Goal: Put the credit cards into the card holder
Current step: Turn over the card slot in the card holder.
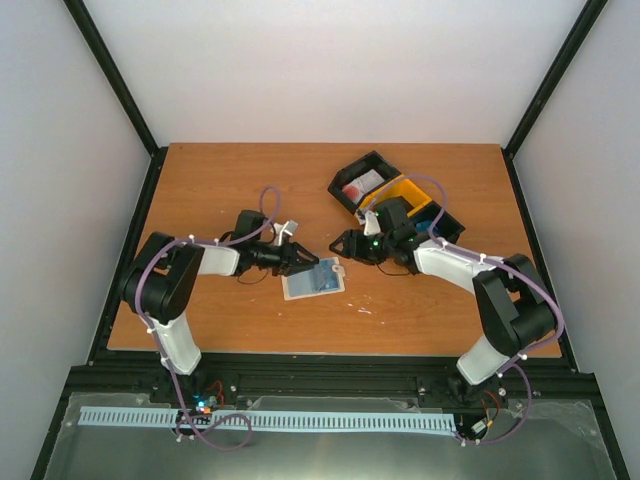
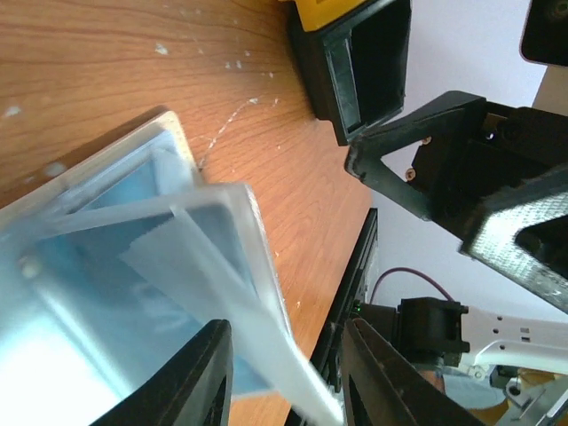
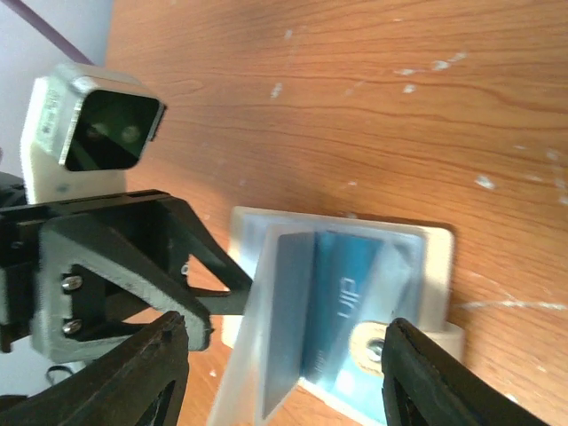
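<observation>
The card holder (image 1: pixel 313 280) lies open on the table, pale tan outside with blue-grey lining. A blue credit card (image 3: pixel 344 293) sits inside it, beside the snap button (image 3: pixel 368 348). One flap (image 3: pixel 266 355) stands lifted. My left gripper (image 1: pixel 303 258) is at the middle of the holder's back edge, open, and the lifted flap (image 2: pixel 222 257) runs between its fingers (image 2: pixel 200 377). My right gripper (image 1: pixel 342 246) hovers above and just behind the holder's back right corner, open and empty. It also shows in the left wrist view (image 2: pixel 444 169). No other card shows.
A black bin (image 1: pixel 362 180) holding a white and red item and a yellow bin (image 1: pixel 405 195) stand at the back right, just behind the right arm. The black bin (image 2: pixel 364 62) is close to the holder. The table's near edge (image 1: pixel 330 350) is below.
</observation>
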You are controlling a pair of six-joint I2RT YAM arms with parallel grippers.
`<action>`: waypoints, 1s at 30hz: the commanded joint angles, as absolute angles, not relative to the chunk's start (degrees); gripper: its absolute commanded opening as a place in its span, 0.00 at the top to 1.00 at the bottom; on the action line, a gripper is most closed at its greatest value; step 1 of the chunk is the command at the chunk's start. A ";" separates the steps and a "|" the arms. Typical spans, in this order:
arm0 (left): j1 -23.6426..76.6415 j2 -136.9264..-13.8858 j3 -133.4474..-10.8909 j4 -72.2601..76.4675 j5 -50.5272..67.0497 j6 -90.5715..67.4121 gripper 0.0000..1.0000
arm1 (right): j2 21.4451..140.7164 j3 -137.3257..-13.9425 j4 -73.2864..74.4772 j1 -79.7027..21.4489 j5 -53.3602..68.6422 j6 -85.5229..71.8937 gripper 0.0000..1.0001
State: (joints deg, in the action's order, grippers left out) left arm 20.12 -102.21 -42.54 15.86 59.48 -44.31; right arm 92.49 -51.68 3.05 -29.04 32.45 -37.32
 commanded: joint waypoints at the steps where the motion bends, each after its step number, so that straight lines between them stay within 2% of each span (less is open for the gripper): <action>1: 21.82 -104.22 -47.26 13.12 61.80 -39.59 0.65 | 89.19 -50.73 8.10 -28.64 24.31 -35.70 0.41; 8: 22.06 -102.54 -48.32 8.17 57.93 -36.26 0.62 | 87.63 -52.37 13.73 -28.89 18.69 -32.37 0.42; 10: 22.04 -100.65 -47.90 5.97 53.73 -35.57 0.58 | 88.03 -54.00 16.01 -29.70 17.01 -30.71 0.42; 15: 21.97 -95.36 -46.60 0.81 42.75 -34.84 0.57 | 90.44 -59.87 21.93 -34.80 9.46 -27.28 0.43; 21: 21.97 -90.39 -43.61 -2.45 32.34 -36.31 0.62 | 96.11 -66.67 26.82 -41.99 5.31 -22.46 0.53; 30: 21.97 -91.67 -42.34 -5.36 29.84 -37.29 0.73 | 103.81 -70.31 27.65 -45.69 11.22 -19.26 0.70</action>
State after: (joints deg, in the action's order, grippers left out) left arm 21.82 -90.98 -42.26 -3.07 32.58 -37.21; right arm 101.41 -68.86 26.20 -45.50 8.78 -21.37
